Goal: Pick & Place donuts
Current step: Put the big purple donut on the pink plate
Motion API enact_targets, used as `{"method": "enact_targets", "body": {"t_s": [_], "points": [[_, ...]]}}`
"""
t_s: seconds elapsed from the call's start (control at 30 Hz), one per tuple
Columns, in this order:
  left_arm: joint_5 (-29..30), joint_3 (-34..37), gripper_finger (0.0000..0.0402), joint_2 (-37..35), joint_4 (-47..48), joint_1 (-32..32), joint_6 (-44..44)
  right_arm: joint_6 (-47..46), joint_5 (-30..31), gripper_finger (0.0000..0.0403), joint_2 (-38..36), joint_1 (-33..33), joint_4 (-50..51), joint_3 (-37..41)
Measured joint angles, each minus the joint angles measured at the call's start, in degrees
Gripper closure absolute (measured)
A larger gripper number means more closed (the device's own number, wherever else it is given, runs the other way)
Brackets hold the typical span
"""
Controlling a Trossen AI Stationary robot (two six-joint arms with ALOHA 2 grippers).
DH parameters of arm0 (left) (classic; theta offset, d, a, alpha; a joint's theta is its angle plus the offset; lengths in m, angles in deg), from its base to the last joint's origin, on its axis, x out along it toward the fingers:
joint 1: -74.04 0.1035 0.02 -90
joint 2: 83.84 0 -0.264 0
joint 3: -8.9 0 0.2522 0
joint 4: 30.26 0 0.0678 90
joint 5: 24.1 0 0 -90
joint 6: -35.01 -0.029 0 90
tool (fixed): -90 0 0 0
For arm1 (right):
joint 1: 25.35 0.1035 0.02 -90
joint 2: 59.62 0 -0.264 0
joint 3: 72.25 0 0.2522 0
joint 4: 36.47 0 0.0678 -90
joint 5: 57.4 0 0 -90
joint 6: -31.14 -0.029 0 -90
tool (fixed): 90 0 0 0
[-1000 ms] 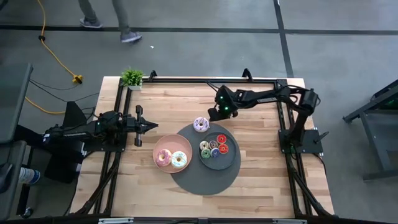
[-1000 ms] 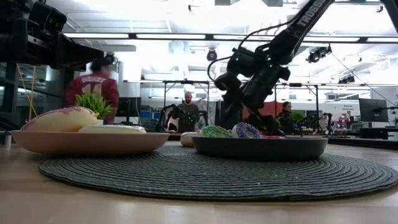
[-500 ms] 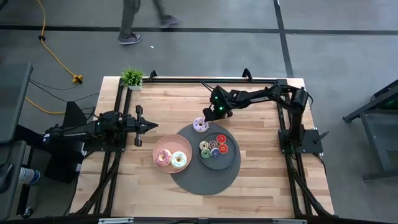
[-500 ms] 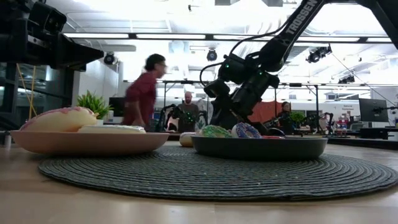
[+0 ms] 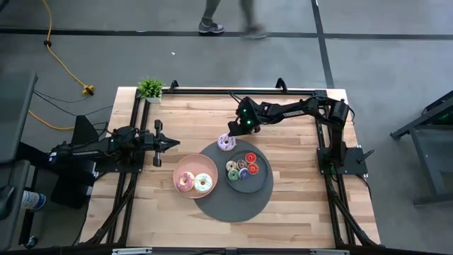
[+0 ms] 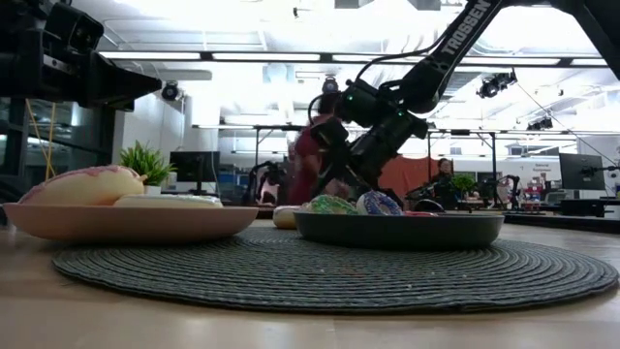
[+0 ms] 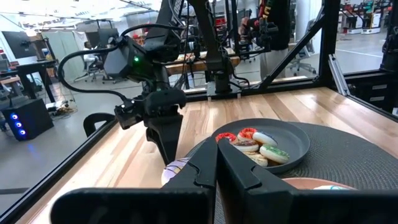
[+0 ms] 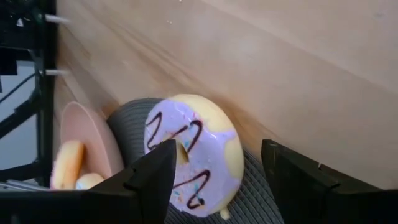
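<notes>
A larger donut with lilac icing and dark squiggles lies flat, half on the far edge of the round dark mat and half on the wood. My right gripper is open and slants down over it, one finger in front of its hole and the other beyond its edge. No touch shows. Two more larger donuts lie on the pink plate. Several tiny donuts sit on the grey plate. My left gripper is shut and level at the table's left.
The grey plate stands on the mat in the middle of the table, the pink plate only partly on it. A small potted plant sits at the far left corner. A black frame rail runs along the far edge. A person walks on the floor beyond the table.
My right gripper has moved toward the table's left and a little down, tipping further downward, and now stands over the lilac donut. Its fingers have stayed open. The person behind the table has walked on.
</notes>
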Motion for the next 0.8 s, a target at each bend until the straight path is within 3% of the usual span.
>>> {"method": "enact_targets", "body": {"t_s": [0.8], "points": [[0.02,0.00,0.0401,0.00,0.00,0.02,0.00,-0.71,-0.80,0.0176,1.92,1.70,-1.89,0.17]]}}
